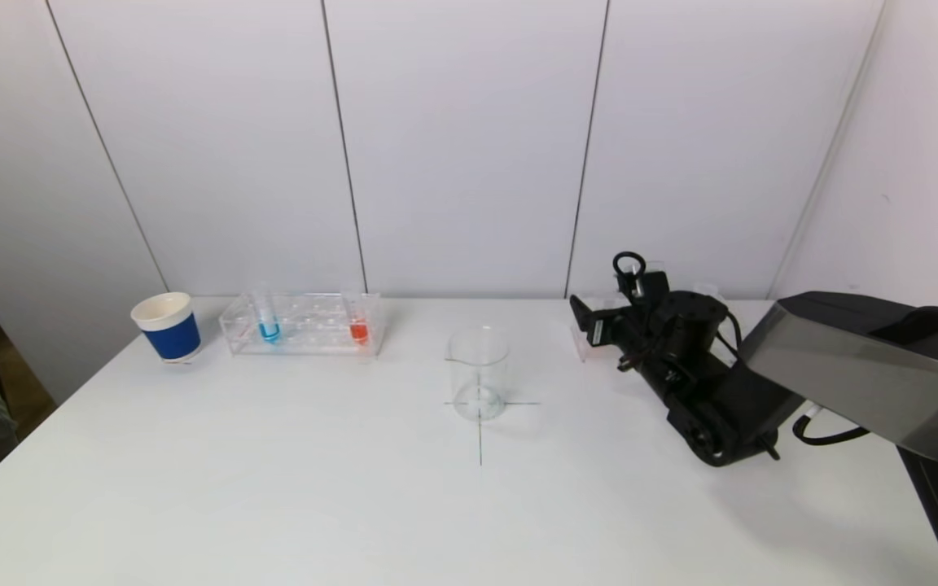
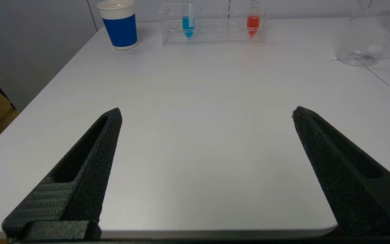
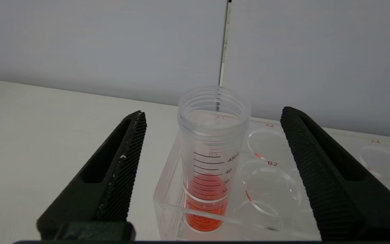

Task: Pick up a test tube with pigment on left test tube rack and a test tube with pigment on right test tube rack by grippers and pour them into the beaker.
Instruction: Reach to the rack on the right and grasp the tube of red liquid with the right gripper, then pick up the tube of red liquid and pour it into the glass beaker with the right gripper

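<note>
White table [image 1: 290,488]: my right gripper [image 3: 212,135] fingers wide, flanking red-pigment test tube [image 3: 212,162] in right rack [image 3: 283,189]; left gripper [image 2: 207,115] wide, near edge.

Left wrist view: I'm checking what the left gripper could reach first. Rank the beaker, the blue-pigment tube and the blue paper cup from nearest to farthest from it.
From the open left gripper:
1. Beaker, toward the table's middle.
2. Blue-pigment tube, in the left rack at the back.
3. Blue paper cup, beside that rack; too close to the tube to separate surely.

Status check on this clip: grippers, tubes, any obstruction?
Right gripper open, straddling red tube in right rack, no contact. Left gripper open, short of left rack. Beaker empty.
</note>
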